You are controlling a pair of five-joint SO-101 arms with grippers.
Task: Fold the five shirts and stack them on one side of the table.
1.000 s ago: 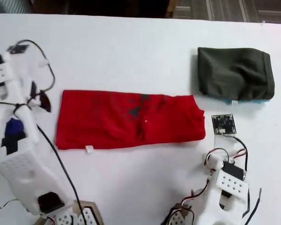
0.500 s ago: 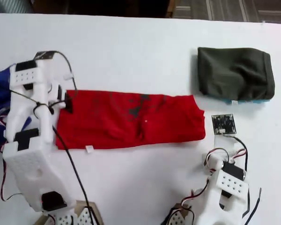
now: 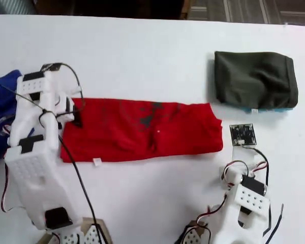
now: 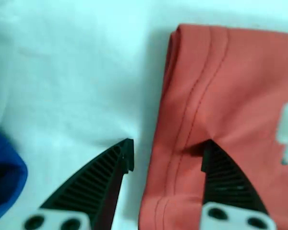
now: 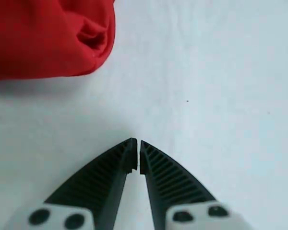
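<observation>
Folding of the long red cotton shirt [image 3: 140, 129] in hand: already narrowed to a flat band lying across the middle of the white table [image 3: 142, 51], not yet doubled end to end. At the band's left end, the left gripper [image 4: 165, 153], parted wide, one finger on bare tabletop just beside the stitched hem, the other over the cloth, hem between them. Above bare table near the band's rounded right end, the right gripper [image 5: 138, 155], pinched shut on nothing.

Next, probably: closing on that hem through every layer, then lifting the end and carrying it over toward the right, edges kept square.

Looks soft and limp, with a dark print near the centre, a small white tag at the near edge and a shallow crease mid-length. At the far right side, well apart, a folded dark green shirt [image 3: 255, 79] stacked on a light blue shirt [image 3: 272, 109]. At the left edge, a crumpled blue shirt [image 3: 1, 119], unfolded.
</observation>
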